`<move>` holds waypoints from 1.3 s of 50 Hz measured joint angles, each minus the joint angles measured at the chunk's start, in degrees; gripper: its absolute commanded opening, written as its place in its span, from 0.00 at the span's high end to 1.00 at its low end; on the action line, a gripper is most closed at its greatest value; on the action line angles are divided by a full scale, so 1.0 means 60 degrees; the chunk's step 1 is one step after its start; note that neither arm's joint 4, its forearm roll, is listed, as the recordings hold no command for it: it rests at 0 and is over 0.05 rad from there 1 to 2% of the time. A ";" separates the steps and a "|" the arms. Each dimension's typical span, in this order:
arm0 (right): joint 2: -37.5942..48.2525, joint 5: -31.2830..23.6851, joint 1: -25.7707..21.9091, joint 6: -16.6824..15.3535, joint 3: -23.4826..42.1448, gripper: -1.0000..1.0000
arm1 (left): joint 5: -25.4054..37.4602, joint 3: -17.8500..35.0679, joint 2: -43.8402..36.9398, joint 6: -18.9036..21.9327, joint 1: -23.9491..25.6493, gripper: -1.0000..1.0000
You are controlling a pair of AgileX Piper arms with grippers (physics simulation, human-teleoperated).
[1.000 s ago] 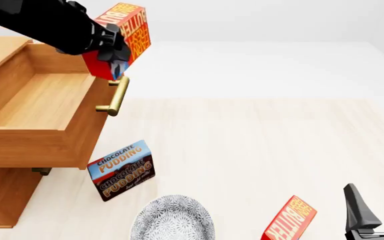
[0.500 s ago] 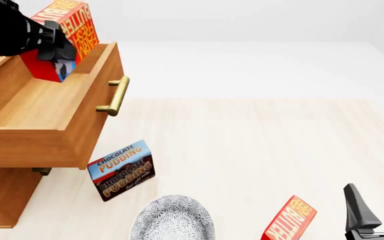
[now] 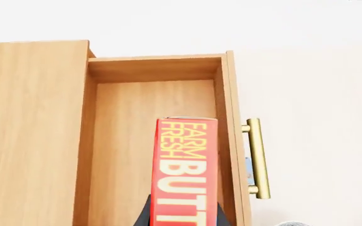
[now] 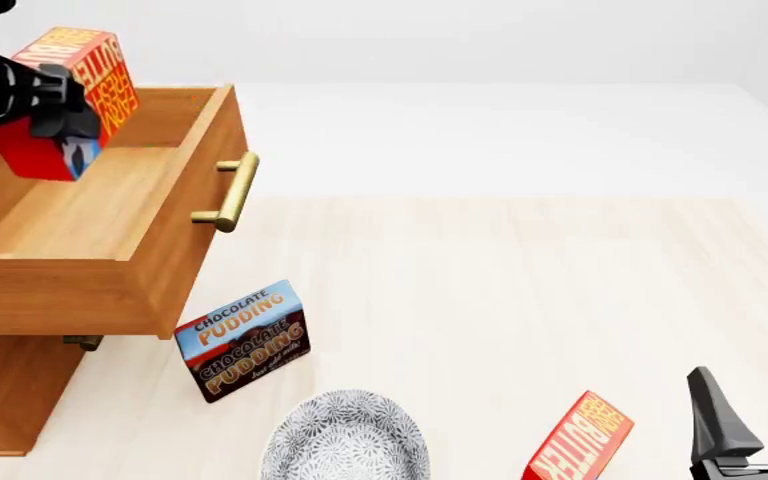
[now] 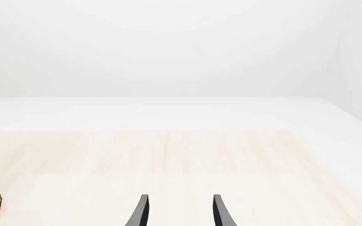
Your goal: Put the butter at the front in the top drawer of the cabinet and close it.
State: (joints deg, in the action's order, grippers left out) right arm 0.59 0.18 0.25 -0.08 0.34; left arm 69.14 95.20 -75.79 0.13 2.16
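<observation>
L pincer (image 4: 57,110) grips butter (image 4: 77,85) above open top drawer (image 4: 91,205); R pincer (image 4: 758,405) released.

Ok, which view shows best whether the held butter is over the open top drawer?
The left wrist view: it looks down past the butter into the top drawer. The front view shows the carton in the left gripper above it, angled. The right wrist view shows neither.

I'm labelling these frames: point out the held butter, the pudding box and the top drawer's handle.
held butter (image 4: 91,75), front view, on its orange lettered face.
pudding box (image 4: 244,340), front view, middle of its printed face.
top drawer's handle (image 4: 233,192), front view, middle of the brass bar.
</observation>
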 measured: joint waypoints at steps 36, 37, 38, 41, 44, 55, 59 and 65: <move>-0.0020 -0.0010 0.0003 0.0001 -0.0009 0.00 | -0.1792 -0.1651 -0.0717 -0.0497 -0.0844 1.00; -0.0021 -0.0012 0.0003 0.0001 -0.0009 0.00 | -0.1840 -0.1688 -0.0735 -0.0511 -0.0854 1.00; -0.0023 -0.0013 0.0003 0.0001 -0.0009 0.00 | -0.1886 -0.1726 -0.0752 -0.0524 -0.0865 1.00; -0.0026 -0.0017 0.0003 0.0001 -0.0009 0.00 | -0.2036 -0.1847 -0.0813 -0.0554 -0.0910 1.00; -0.0029 -0.0020 0.0003 0.0001 -0.0009 0.00 | -0.2208 -0.1985 -0.0886 -0.0586 -0.0950 1.00; -0.0033 -0.0025 0.0003 0.0001 -0.0007 0.00 | -0.2713 -0.2378 -0.1084 -0.0611 -0.1137 1.00; -0.0034 -0.0028 0.0003 0.0000 -0.0006 0.00 | -0.2831 -0.2484 -0.1125 -0.0625 -0.1177 1.00; -0.0036 -0.0034 0.0003 0.0000 -0.0001 0.00 | -0.2982 -0.2626 -0.1184 -0.0648 -0.1214 1.00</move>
State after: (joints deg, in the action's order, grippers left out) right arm 0.37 -0.03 0.27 -0.08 0.33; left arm 51.25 79.45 -82.90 -3.76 -5.12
